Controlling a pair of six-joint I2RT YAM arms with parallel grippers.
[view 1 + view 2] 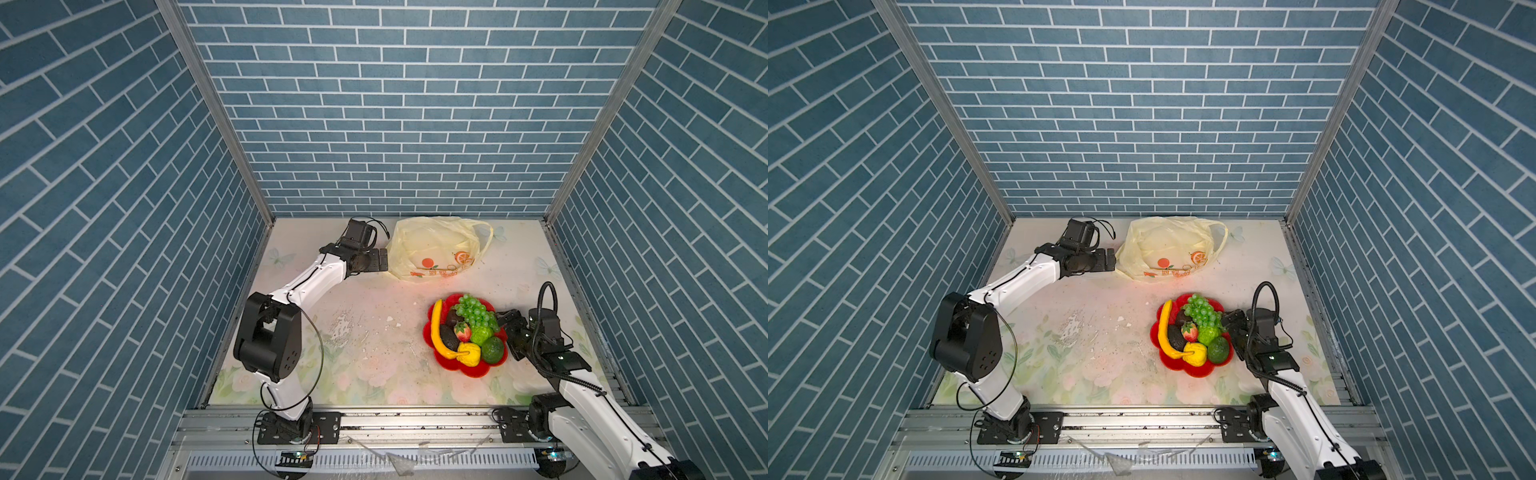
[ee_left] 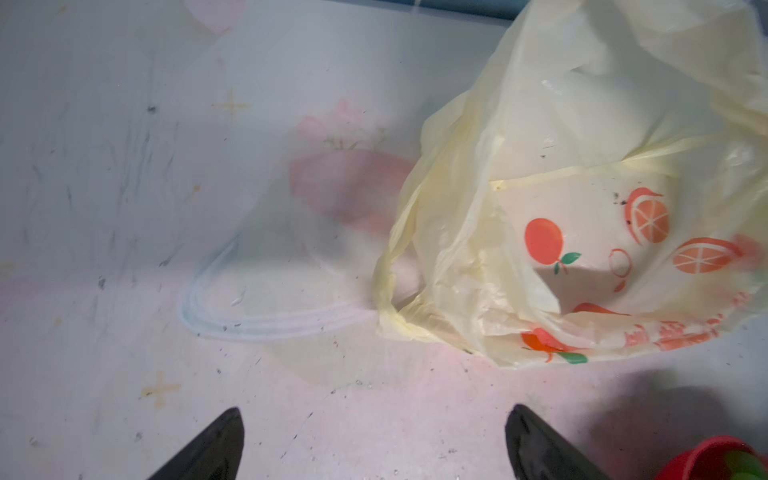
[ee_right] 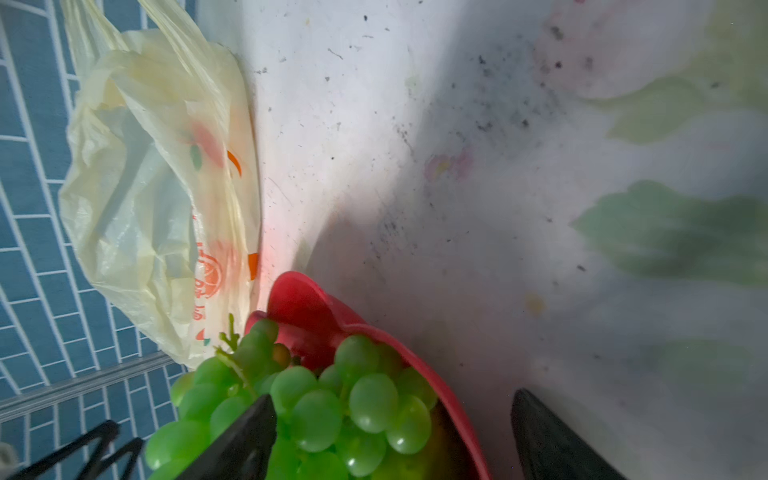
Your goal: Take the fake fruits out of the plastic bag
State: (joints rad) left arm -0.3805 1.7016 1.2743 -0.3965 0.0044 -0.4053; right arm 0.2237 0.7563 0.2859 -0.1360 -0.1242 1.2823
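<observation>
The counter (image 1: 374,332) carries it all. The plastic bag (image 1: 432,249) lies slumped at the back and looks empty, but a fold could hide a small piece, so one may get missed. The film is thin, and a brush from the left hand (image 1: 384,259) could drag it. The red plate (image 1: 469,371) sits front right, close in front of the bag, with the fake fruits (image 1: 469,332) heaped on it; a knock could roll one off. The grape bunch (image 1: 476,313) lies just beside the right hand (image 1: 503,320) and could snag on withdrawal. The left hand is spread and empty, just beside the bag's left edge. The right hand is spread at the plate's rim, pinching nothing.
</observation>
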